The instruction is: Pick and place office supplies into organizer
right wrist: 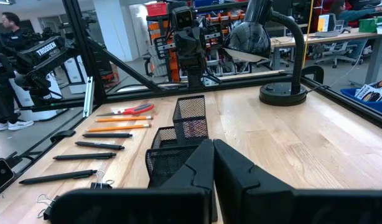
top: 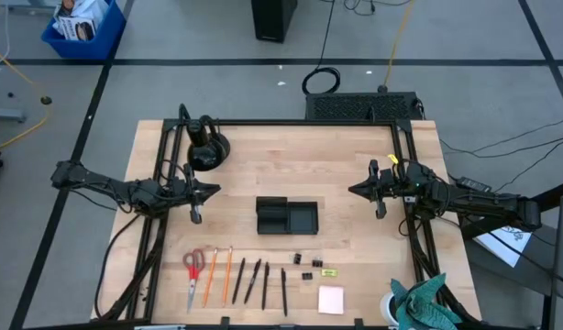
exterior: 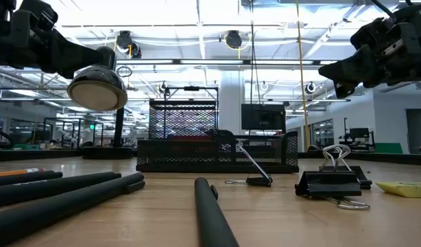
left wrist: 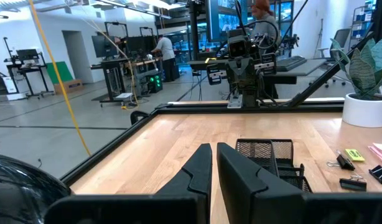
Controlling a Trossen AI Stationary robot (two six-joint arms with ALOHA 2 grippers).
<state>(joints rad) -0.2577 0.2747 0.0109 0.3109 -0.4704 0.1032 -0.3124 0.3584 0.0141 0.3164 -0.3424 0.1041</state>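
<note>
Left gripper point(top: 210, 191) hovers, fingers nearly together, empty. Scissors point(top: 193, 272), pencils point(top: 218, 273), pens point(top: 252, 280) lie at front edge: light, stiff, prob. slippery; pinch mid-shaft. Organizer point(top: 286, 216) centre. Right gripper point(top: 355, 191) pressed together, empty.

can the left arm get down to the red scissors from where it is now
Probably yes. The left gripper hangs shut above bare table, and the red scissors lie open to view nearer the front edge, with only the orange pencils beside them.

Bright overhead light, blurred foreground.
</note>
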